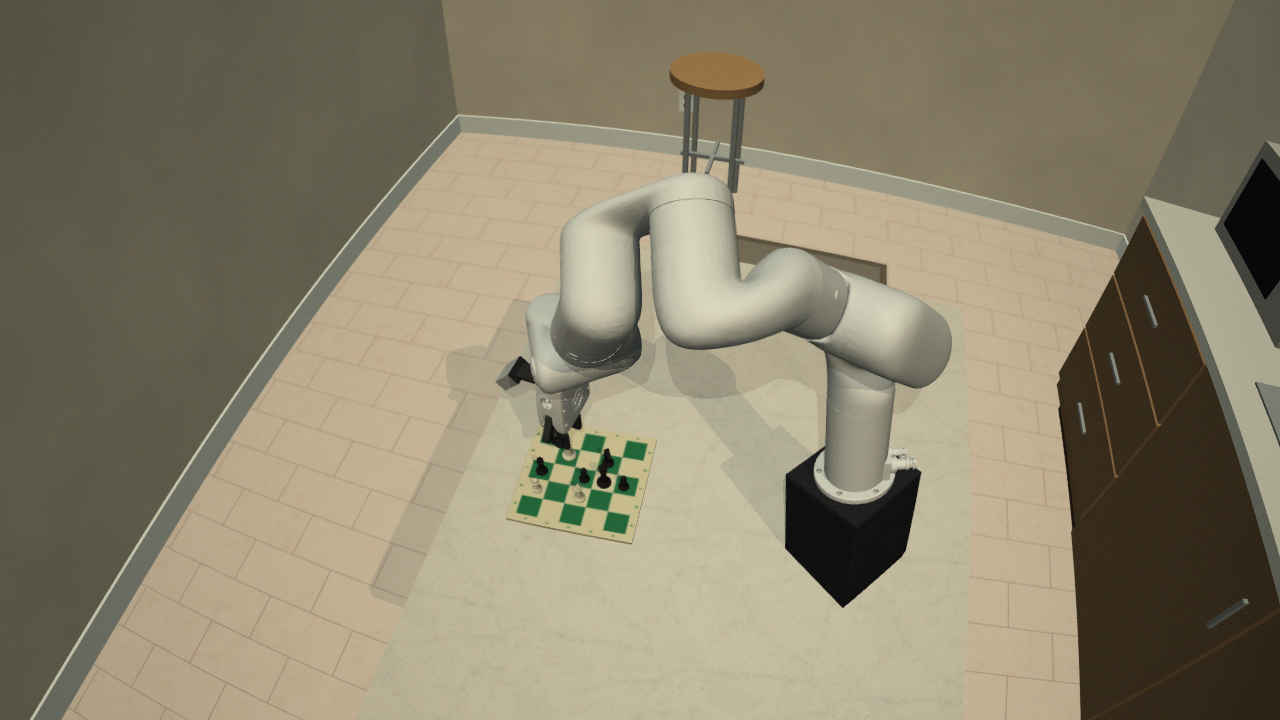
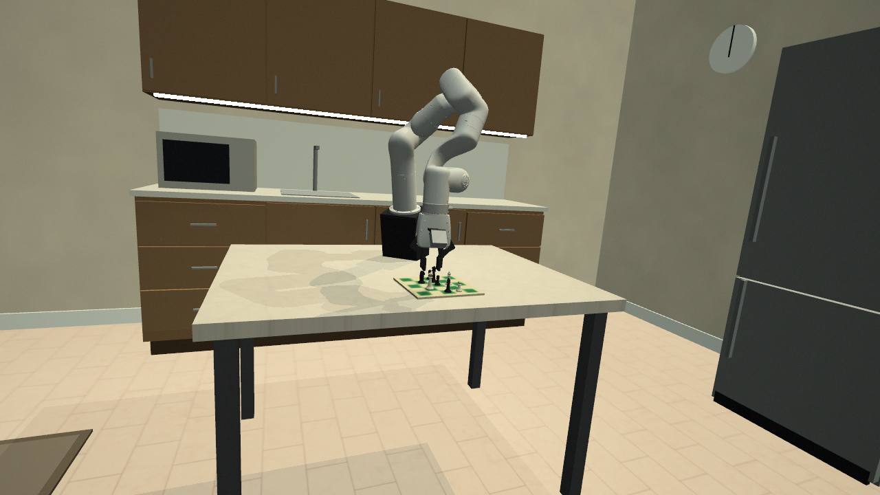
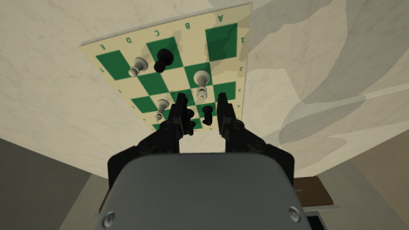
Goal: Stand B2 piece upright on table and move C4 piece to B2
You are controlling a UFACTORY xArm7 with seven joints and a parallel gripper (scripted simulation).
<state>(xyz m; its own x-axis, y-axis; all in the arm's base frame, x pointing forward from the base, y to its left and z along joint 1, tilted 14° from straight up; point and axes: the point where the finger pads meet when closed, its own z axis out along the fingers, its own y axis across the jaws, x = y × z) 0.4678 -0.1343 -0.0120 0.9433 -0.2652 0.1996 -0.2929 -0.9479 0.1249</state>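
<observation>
The green and cream chessboard [image 1: 617,522] [image 2: 474,290] [image 3: 223,41] lies on the table. In the wrist view a white piece [image 3: 201,80] stands on B2. A black piece [image 3: 190,114] stands on C4, partly hidden behind my left finger. A black pawn [image 3: 208,112] stands beside it on B4. My gripper [image 1: 556,439] [image 2: 430,269] [image 3: 202,102] is open and holds nothing. It hangs a little above the white B2 piece. In the wrist view its fingertips frame the top of the white B2 piece.
Other pieces stand on the board: a black one [image 3: 165,57] on C1, a white pawn [image 3: 138,65] on D1 and a white piece [image 3: 162,105] near D4. The arm's black base [image 1: 850,528] stands on the table to the right of the board. The table edge lies close behind the gripper.
</observation>
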